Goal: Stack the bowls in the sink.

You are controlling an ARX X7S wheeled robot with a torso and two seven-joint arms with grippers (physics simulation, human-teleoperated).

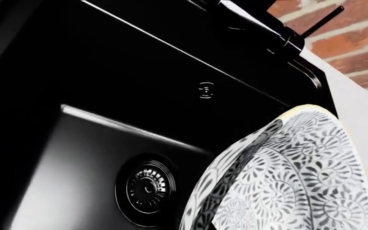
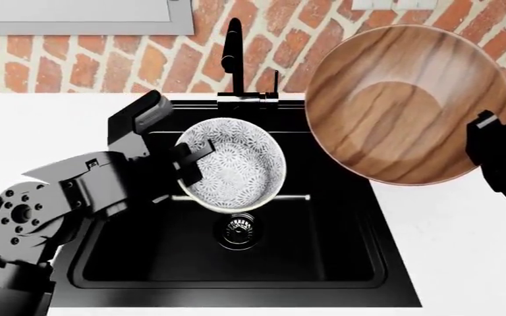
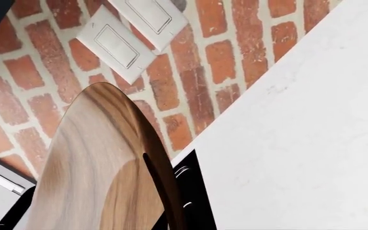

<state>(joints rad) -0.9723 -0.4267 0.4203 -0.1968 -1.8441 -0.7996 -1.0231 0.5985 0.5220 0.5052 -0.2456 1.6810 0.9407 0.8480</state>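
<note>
Brown wood grain fills the upper right of the head view: the wood bowl point(image 2: 407, 105) is held aloft, right gripper point(image 2: 490, 135) pinching its rim at the right edge of the frame, over the counter point(image 2: 464, 250) beside the sink point(image 2: 341, 263). At frame centre the white bowl point(image 2: 232, 164) hangs above the basin, left gripper point(image 2: 187, 164) clamped on its left rim, drain point(image 2: 237, 230) just below it. Neither bowl is down yet, so the carrying step looks in hand. Next, I judge, the wide bowl should be set on the sink floor first, then the white one lowered into it
</note>
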